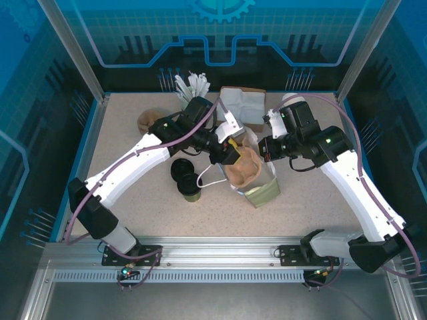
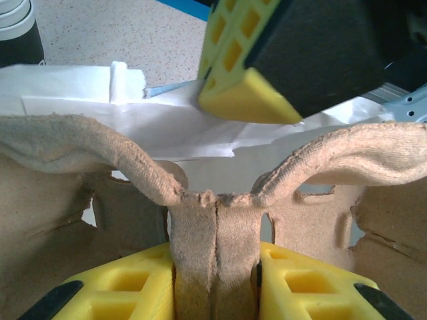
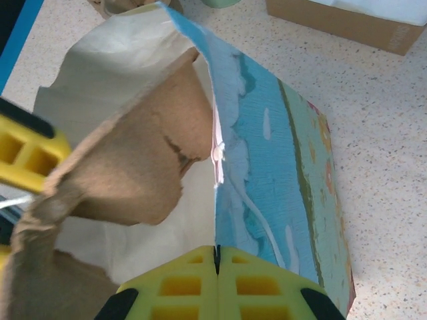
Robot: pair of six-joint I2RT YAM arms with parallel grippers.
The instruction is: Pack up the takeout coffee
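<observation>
A speckled beige table [image 1: 133,220] has a blue edge [image 1: 85,148] on its left side and a metal rail [image 1: 220,250] along its near side. At the back, a bundle of white sticks [image 1: 192,85] stands upright and fanned out. Just right of it sits an open cardboard box [image 1: 243,90] with white paper [image 1: 243,107] inside. A brown lump [image 1: 148,120], too unclear to name, lies at the back left. Two black-topped cups stand near the middle.

The pulp carrier [image 1: 243,168] blocks the bag [image 1: 264,193] mouth.
</observation>
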